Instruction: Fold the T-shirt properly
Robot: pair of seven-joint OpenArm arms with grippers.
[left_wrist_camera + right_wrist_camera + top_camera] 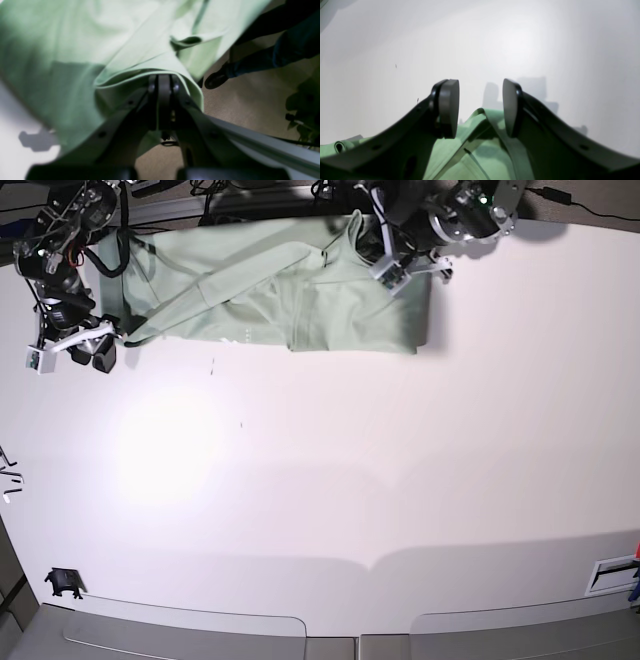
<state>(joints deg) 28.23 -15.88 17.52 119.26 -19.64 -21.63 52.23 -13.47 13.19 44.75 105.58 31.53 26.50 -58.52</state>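
T-shirt [290, 305] spread along table [330, 470] far edge | left gripper [163, 82] pinching a fabric fold, lifted | right gripper [480, 107] spread, empty, over shirt corner | risk: your one-sided pull could drag and bunch the cloth

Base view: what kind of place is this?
Likely a robotics lab bench. A wide white table carries only the T-shirt, two arms work it, cables run along the far edge, and someone's shoe stands on carpet beside it.
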